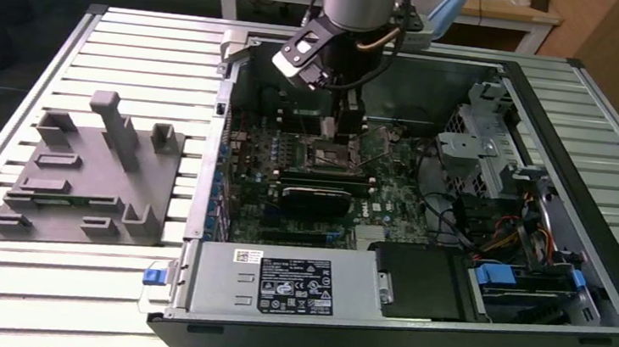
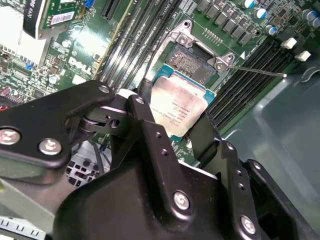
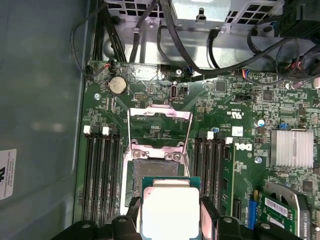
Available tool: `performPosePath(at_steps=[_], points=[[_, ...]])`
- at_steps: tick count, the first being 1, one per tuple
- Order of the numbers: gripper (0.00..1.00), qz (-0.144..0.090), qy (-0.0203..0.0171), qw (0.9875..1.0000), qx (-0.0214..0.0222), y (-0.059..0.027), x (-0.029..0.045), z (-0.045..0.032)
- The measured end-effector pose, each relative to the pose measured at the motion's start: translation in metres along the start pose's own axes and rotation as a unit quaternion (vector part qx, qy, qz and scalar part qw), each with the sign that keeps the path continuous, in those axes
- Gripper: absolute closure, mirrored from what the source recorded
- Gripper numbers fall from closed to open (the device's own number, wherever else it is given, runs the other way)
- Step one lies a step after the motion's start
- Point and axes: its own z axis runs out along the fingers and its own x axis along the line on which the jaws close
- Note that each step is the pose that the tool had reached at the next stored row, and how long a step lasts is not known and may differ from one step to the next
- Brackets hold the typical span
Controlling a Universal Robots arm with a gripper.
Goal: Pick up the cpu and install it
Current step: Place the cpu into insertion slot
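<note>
The cpu (image 2: 179,106) is a small square chip with a silvery top plate and a pale green rim. My gripper (image 2: 175,114) is shut on it, one black finger (image 2: 145,97) on each of two opposite edges. In the first wrist view the cpu (image 3: 170,205) hangs just above the open socket (image 3: 152,170), partly covering it. The socket's metal frame (image 3: 159,127) is flipped up and its thin lever (image 2: 260,72) sticks out to the side. In the exterior view the gripper (image 1: 337,129) reaches down into the computer case over the socket (image 1: 334,155).
The open computer case (image 1: 606,279) lies on a slatted metal table (image 1: 128,45). A grey plastic tray (image 1: 87,178) with upright posts stands at the exterior view's left. Memory slots (image 3: 97,175) flank the socket; cables (image 3: 225,70) and a drive cage (image 1: 482,148) crowd the case.
</note>
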Motion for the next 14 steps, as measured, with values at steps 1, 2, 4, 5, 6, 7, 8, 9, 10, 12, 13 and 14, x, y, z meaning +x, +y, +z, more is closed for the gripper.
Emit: performPosePath(at_steps=[1,2,4,5,6,7,8,9,10,12,13,14], points=[[0.45,0.000,0.0000,1.0000,0.0000,0.0000,0.0005,0.0008],[0.45,0.000,-0.0001,1.0000,0.0000,0.0000,0.0011,0.0016],[0.45,0.000,0.0000,1.0000,0.0000,0.0000,0.0030,0.0032],[0.45,0.001,0.0000,1.0000,0.0000,-0.0001,0.0040,0.0041],[0.45,0.002,-0.0001,1.0000,0.0000,-0.0001,0.0048,0.0051],[0.45,0.002,0.0000,1.0000,-0.0001,-0.0001,0.0052,0.0064],[0.45,0.002,-0.0001,1.0000,0.0000,-0.0002,0.0055,0.0078],[0.45,0.002,-0.0001,1.0000,0.0000,-0.0002,0.0057,0.0093],[0.45,0.003,-0.0002,1.0000,0.0001,-0.0004,0.0058,0.0109],[0.45,0.003,-0.0002,1.0000,0.0000,-0.0006,0.0063,0.0143],[0.45,0.003,-0.0001,1.0000,0.0000,-0.0007,0.0066,0.0159],[0.45,0.003,-0.0001,1.0000,0.0000,-0.0007,0.0068,0.0176]])
